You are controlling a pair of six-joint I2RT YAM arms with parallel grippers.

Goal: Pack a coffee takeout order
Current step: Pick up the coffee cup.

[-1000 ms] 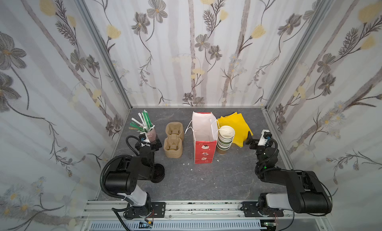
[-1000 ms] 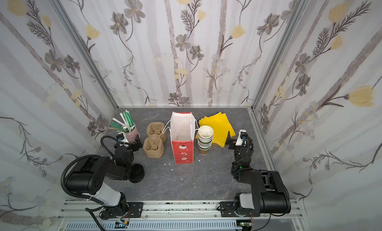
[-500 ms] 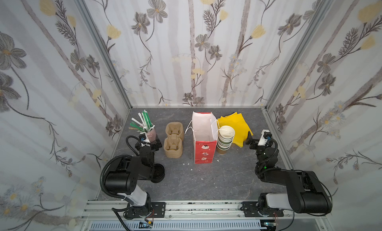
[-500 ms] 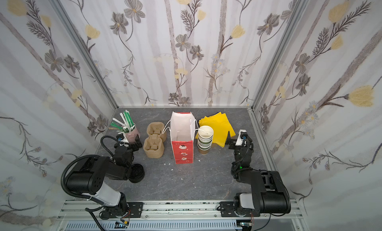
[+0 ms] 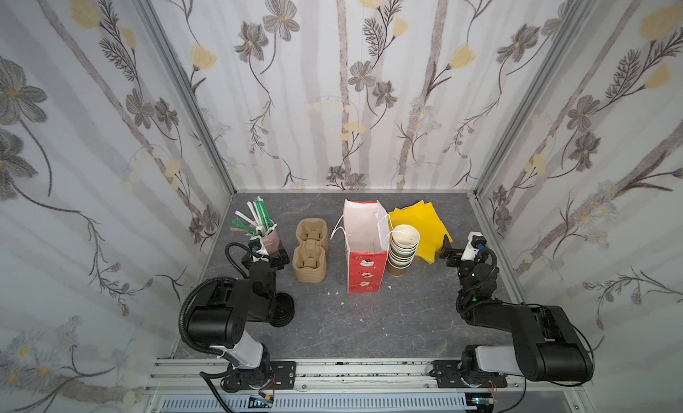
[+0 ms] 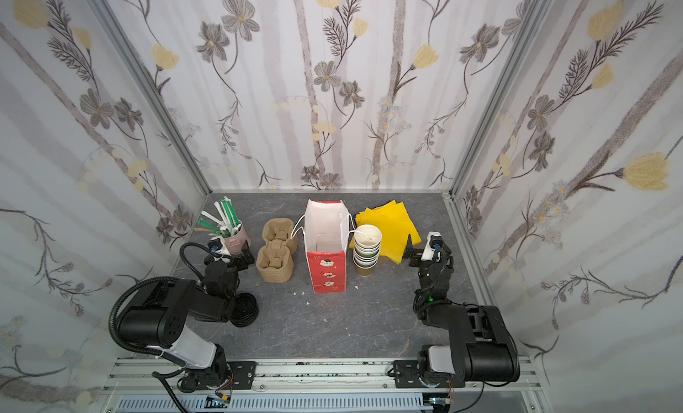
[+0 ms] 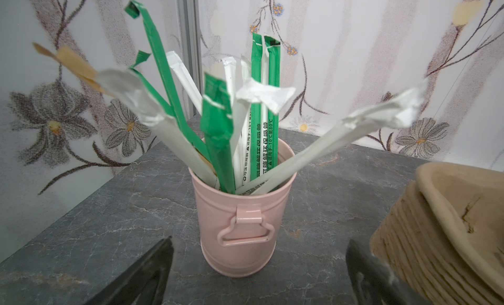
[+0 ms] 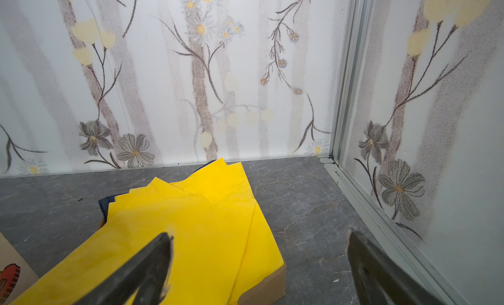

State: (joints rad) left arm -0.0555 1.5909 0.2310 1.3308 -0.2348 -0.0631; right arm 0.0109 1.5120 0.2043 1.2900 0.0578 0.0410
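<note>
While both pincers stand spread wide and grasp nothing, the order's pieces lie apart across the back half of the counter (image 5: 369,318). The left pincer (image 7: 260,240) faces a pink pail (image 7: 237,221) just ahead of it, one finger to each side and neither touching. The pail holds wrapped straws, among them a thin green straw (image 7: 266,112) standing upright, and white ones that lean outward. Just beside the pail sits a stack of tan pulp two-cup carriers (image 5: 310,252), ridged along the side.

The right pincer (image 8: 259,234) hovers over the near edge of a fanned pile of yellow napkins (image 8: 191,227), one finger above the paper and one above bare counter.

Both arms are folded low, with their forearms reaching toward the back wall.

Between carriers and napkins, the red bag (image 5: 364,270) stands upright and open, its white lining showing. A stack of paper cups (image 5: 403,248) stands against its side, the top cup unlidded. A stack of black lids (image 5: 282,309) rests beside the left arm's elbow.
</note>
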